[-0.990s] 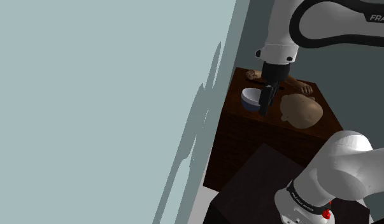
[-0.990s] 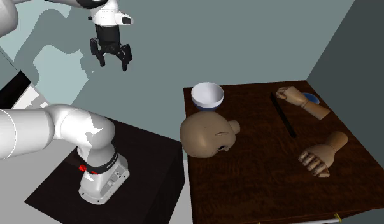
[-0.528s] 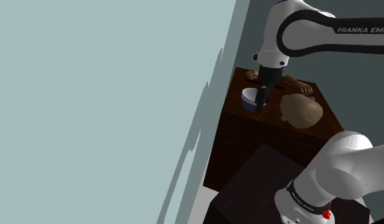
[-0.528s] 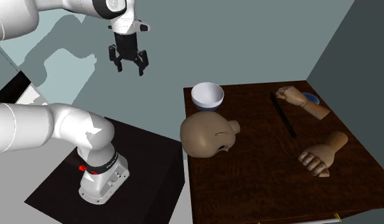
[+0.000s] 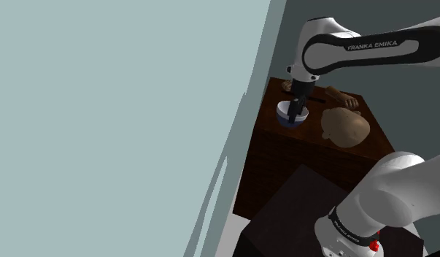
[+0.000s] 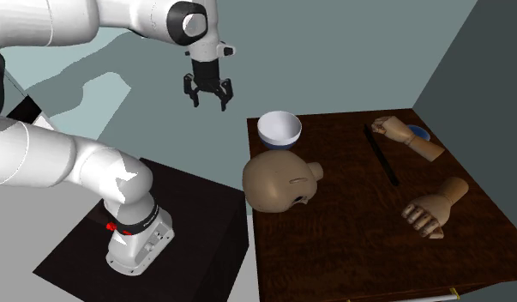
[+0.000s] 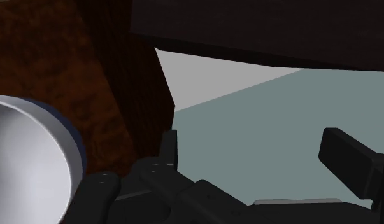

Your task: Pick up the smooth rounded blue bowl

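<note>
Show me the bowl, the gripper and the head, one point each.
bowl (image 6: 279,126), second exterior view, white inside.
gripper (image 6: 208,101), second exterior view, midway between fingertips.
head (image 6: 269,180), second exterior view, rounded skull.

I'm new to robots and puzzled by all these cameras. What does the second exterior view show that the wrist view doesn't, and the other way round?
Second exterior view: the white arm on its dark stand, and on the table a model head, an open wooden hand, a wooden fist and a black stick. Wrist view: a close look along the open jaws, with the bowl beside them, not between them. Both: the bowl, white inside with a blue outside, and the dark wooden table.
</note>
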You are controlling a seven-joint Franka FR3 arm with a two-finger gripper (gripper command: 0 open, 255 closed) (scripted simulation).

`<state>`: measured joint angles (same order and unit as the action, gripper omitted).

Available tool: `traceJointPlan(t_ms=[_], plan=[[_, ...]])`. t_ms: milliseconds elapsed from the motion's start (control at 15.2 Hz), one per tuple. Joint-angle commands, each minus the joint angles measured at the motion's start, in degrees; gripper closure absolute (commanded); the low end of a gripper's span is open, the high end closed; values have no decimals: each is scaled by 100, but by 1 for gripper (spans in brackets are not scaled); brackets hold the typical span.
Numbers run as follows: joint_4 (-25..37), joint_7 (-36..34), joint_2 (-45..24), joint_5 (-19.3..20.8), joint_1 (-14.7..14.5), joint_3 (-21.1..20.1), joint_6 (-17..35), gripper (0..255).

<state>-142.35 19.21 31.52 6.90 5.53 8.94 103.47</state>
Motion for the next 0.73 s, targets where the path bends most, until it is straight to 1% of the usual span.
traceJointPlan(t_ms=[0, 330, 660], plan=[[-2, 135, -233, 130, 76, 133, 325, 0], [291, 519, -1051, 356, 244, 507, 1064, 0], [754, 928, -1946, 407, 376, 852, 1721, 0]])
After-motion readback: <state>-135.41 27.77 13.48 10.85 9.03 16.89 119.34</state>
